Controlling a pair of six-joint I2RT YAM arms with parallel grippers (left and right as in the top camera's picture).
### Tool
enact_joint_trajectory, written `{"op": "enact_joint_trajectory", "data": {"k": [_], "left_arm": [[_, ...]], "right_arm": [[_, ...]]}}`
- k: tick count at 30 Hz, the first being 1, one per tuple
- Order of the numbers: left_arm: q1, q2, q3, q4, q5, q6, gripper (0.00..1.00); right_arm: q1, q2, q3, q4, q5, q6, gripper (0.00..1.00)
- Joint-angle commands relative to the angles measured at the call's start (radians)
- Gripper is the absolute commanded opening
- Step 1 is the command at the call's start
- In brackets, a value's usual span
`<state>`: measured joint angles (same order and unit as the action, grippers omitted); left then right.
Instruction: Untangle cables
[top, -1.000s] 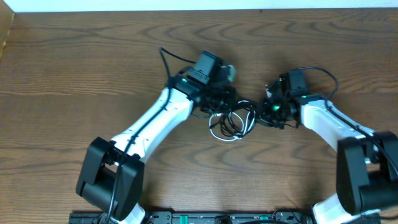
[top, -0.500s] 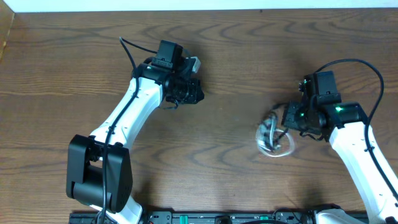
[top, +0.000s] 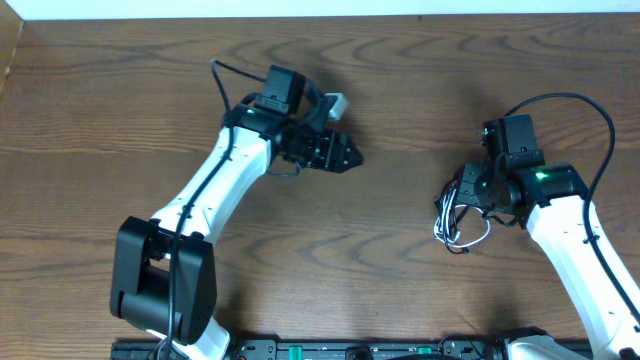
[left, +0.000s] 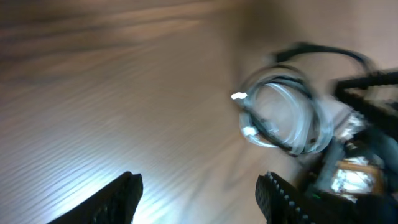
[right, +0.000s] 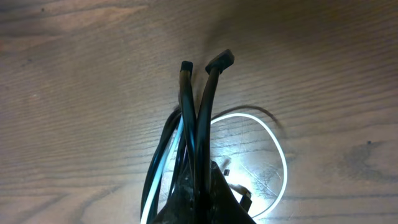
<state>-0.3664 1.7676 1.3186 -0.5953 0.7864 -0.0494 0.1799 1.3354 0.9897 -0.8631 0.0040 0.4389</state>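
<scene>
Gripping both cables (right: 198, 118), the right end effector (top: 462, 198) has pulled away from the left end effector (top: 345, 156), now open.

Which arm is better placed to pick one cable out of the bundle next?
Left, probably. The left gripper is open and empty and faces the cables, so it is free to reach in. The right gripper is shut on them.

Matt wood-grain table (top: 100, 100), glossy black plastic-sheathed cable (right: 186, 99), smooth white cable (right: 281, 152)
</scene>
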Motion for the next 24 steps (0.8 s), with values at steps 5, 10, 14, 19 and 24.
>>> {"op": "enact_joint_trajectory", "data": {"k": [5, 10, 14, 19, 24], "left_arm": [[-0.142, 0.018, 0.007, 0.107, 0.171, -0.103, 0.63], [-0.221, 0.057, 0.007, 0.144, 0.175, -0.203, 0.63], [-0.237, 0.100, 0.007, 0.210, 0.236, -0.280, 0.63], [-0.251, 0.163, 0.007, 0.318, 0.243, -0.438, 0.63], [-0.283, 0.195, 0.007, 0.421, 0.242, -0.571, 0.63]], "right_arm": [[0.004, 0.001, 0.018, 0.006, -0.014, -0.006, 0.01], [0.004, 0.001, 0.018, 0.006, -0.015, -0.006, 0.01], [0.004, 0.001, 0.018, 0.006, -0.016, -0.006, 0.01], [0.004, 0.001, 0.018, 0.007, -0.018, -0.006, 0.01], [0.004, 0.001, 0.018, 0.007, -0.018, -0.006, 0.01]]}}
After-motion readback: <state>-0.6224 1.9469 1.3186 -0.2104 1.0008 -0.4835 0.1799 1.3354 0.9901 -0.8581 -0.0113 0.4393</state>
